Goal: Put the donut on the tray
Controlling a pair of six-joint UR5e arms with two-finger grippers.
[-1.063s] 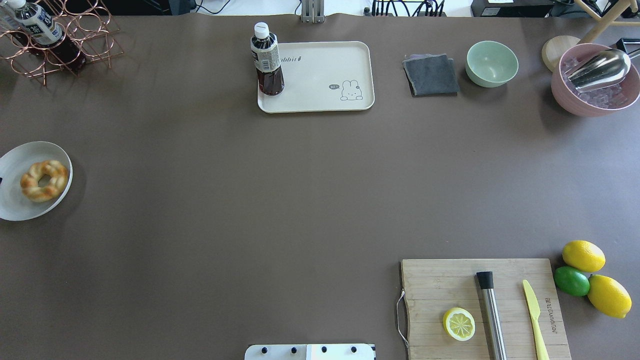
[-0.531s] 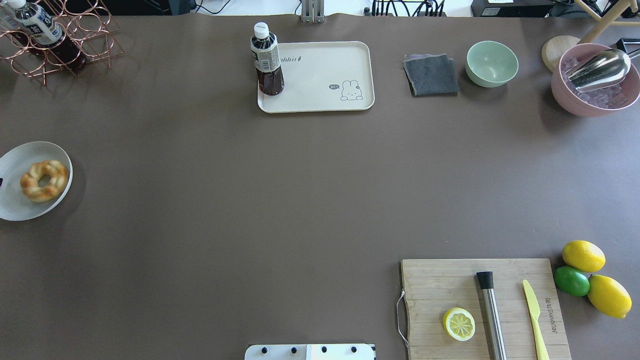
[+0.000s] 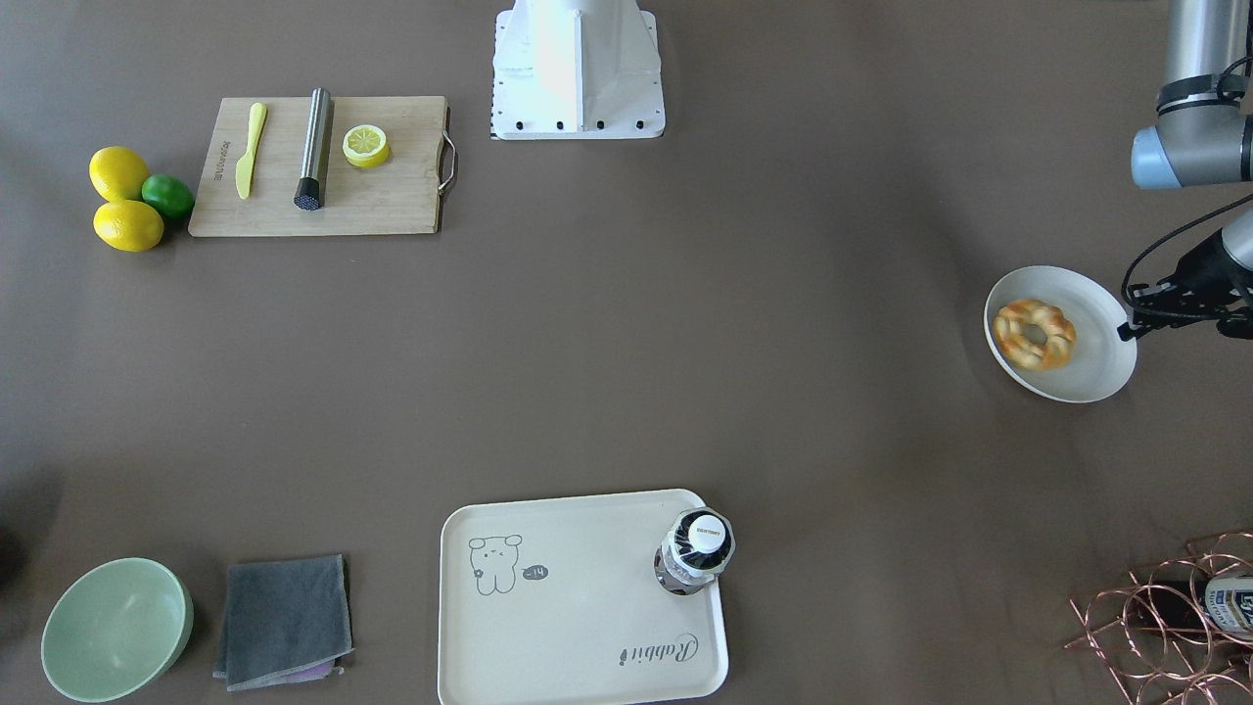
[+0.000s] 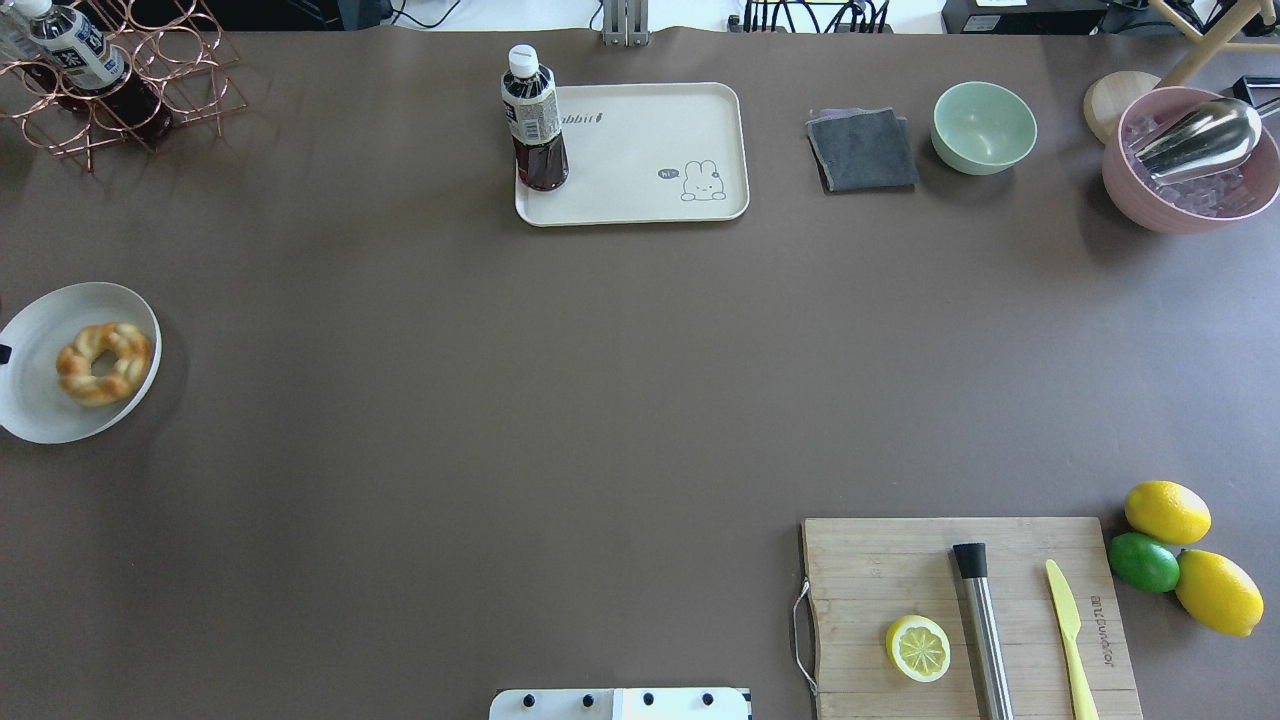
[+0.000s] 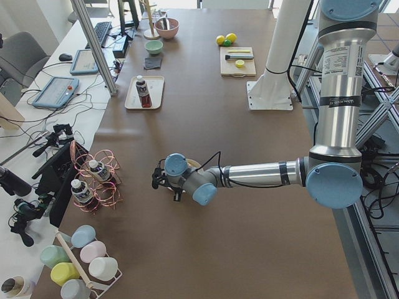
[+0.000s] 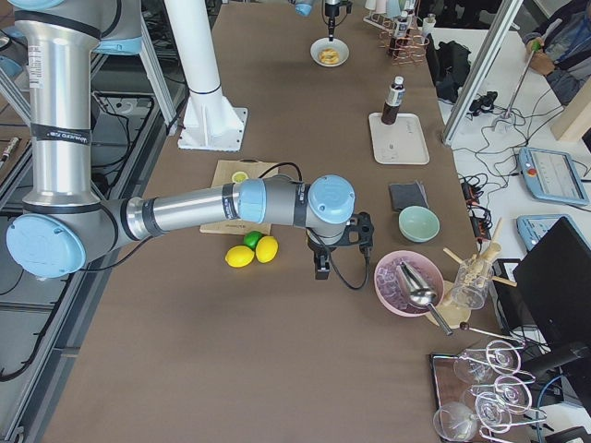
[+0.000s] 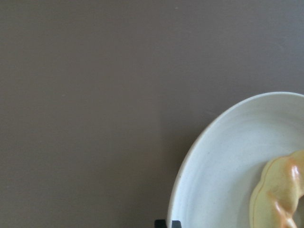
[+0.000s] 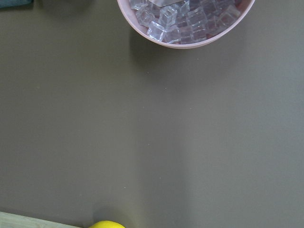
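Your donut (image 4: 104, 363) lies flat on the round white plate (image 4: 30, 425) at the table's 9 o'clock edge in the overhead view, with its centre hole facing straight up. The twisted ring is near enough round that no long axis stands out. It sits toward the plate's 3 o'clock side. The tray (image 4: 640, 150) is well apart from it, near 12 o'clock at the far side, with only a bottle (image 4: 533, 120) standing at its 9 o'clock end. From the table's left end you see the left arm's upper link upright and its forearm reaching out roughly level, wrist low beside the plate. The left gripper (image 3: 1128, 331) is at the plate's rim on the side away from the donut. Its wrist camera catches two dark fingertips just at that rim, close together and gripping it. The right arm is also stretched level, with the right gripper (image 6: 320, 274) pointing down over bare table between the pink ice bowl (image 8: 190, 42) and a lemon (image 8: 107, 224); you cannot tell its opening.
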